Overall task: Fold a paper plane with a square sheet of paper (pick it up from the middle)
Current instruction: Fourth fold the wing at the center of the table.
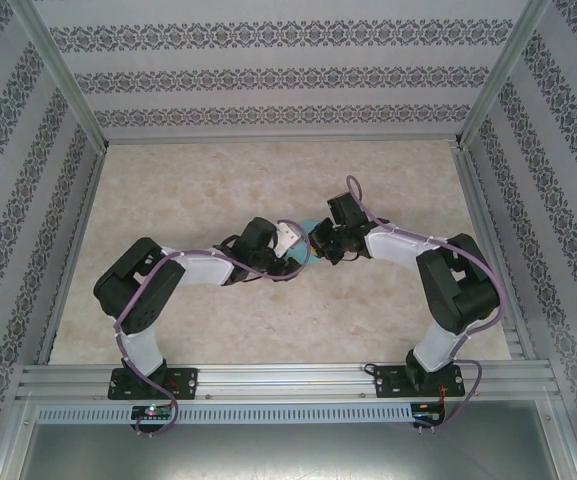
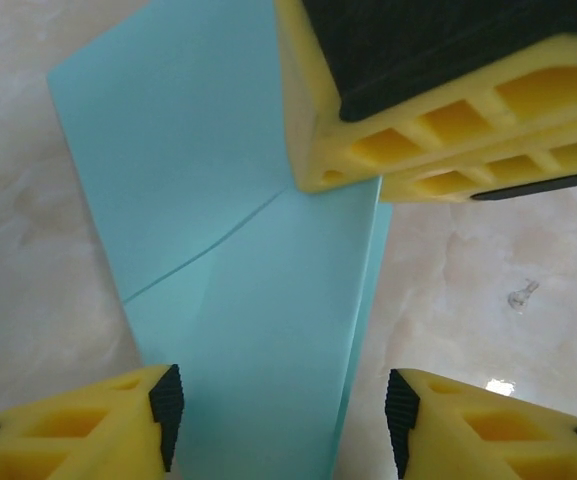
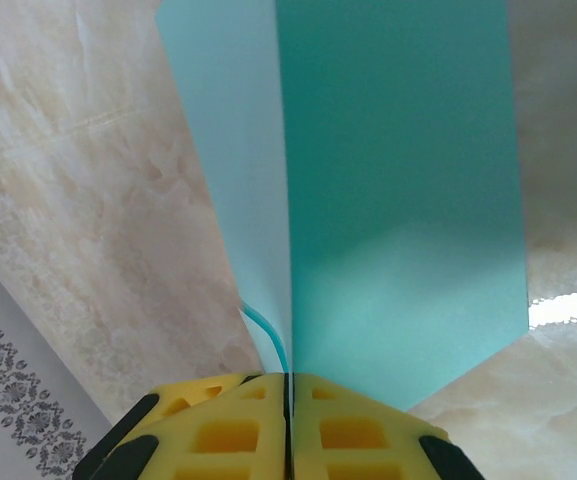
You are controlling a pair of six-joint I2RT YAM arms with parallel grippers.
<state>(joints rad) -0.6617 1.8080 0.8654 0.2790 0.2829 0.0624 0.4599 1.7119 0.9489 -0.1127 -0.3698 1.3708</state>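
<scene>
The turquoise sheet of paper (image 1: 306, 251) is folded into a long layered strip at the table's middle, between both grippers. In the left wrist view the paper (image 2: 258, 320) shows a diagonal crease and stacked edges on its right side. Whether it has the pointed shape of a paper plane cannot be told. My left gripper (image 2: 283, 420) straddles the strip, its black pads (image 2: 167, 405) apart on either side and not pinching it. My right gripper (image 3: 288, 385) is shut on the paper's fold (image 3: 398, 220), which stands up from its fingers. The right gripper's yellow fingers (image 2: 438, 130) pin the strip's far end.
The beige marbled tabletop (image 1: 218, 190) spreads all round the paper. Patterned walls and aluminium rails (image 1: 278, 140) enclose the table. The two arms meet at the middle, the left gripper (image 1: 290, 240) and the right gripper (image 1: 322, 243) nearly touching.
</scene>
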